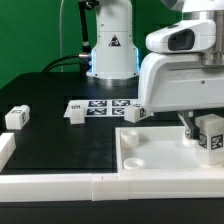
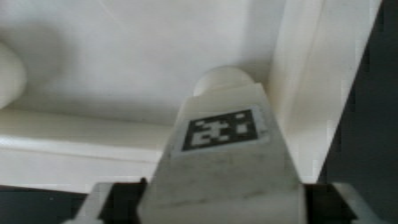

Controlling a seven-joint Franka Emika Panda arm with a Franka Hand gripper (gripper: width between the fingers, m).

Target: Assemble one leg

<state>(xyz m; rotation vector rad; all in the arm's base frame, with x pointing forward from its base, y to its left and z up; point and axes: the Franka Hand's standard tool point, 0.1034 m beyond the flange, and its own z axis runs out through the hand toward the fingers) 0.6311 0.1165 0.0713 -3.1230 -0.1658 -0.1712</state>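
Note:
My gripper [image 1: 204, 133] is shut on a white leg [image 1: 210, 134] with a black-and-white tag and holds it over the right part of the large flat white panel [image 1: 150, 153]. In the wrist view the leg [image 2: 221, 140] fills the space between the dark pads [image 2: 121, 200], and the panel [image 2: 107, 90] lies right under it. I cannot tell whether the leg touches the panel. Three other legs lie on the black table: one at the exterior view's left [image 1: 17, 117], one near the middle [image 1: 74, 112], one by the panel's far edge [image 1: 133, 114].
The marker board [image 1: 105, 105] lies on the table behind the panel. The arm's base [image 1: 110, 55] stands at the back. A white rail [image 1: 60, 185] runs along the front edge, with a white piece [image 1: 6, 150] at the front left.

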